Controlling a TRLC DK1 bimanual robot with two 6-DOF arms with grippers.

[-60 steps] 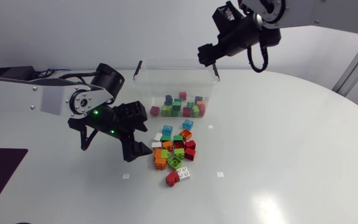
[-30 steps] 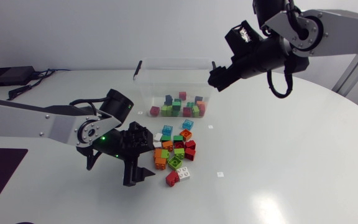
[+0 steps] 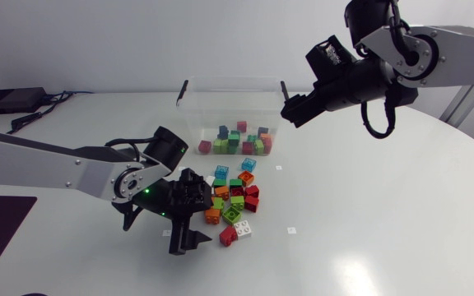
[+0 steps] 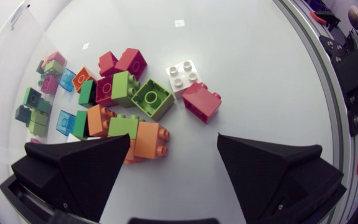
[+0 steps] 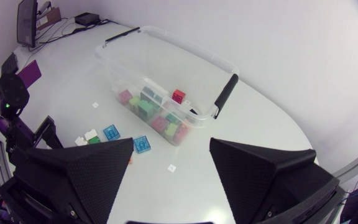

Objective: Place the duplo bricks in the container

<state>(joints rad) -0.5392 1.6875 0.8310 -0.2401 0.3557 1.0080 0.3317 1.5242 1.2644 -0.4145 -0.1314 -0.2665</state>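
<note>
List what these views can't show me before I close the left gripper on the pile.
- Left wrist view: the left gripper hides part of an orange brick; the container is cut off by the frame edge.
- Right wrist view: the right gripper hides most of the loose pile.
- Head view: the stored bricks overlap and are too small to count.

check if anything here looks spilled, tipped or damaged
Nothing looks damaged. The loose duplo bricks lie in a jumbled heap on the table in front of the container, several tipped on their sides, such as the red brick at the heap's edge. The container stands upright.
</note>
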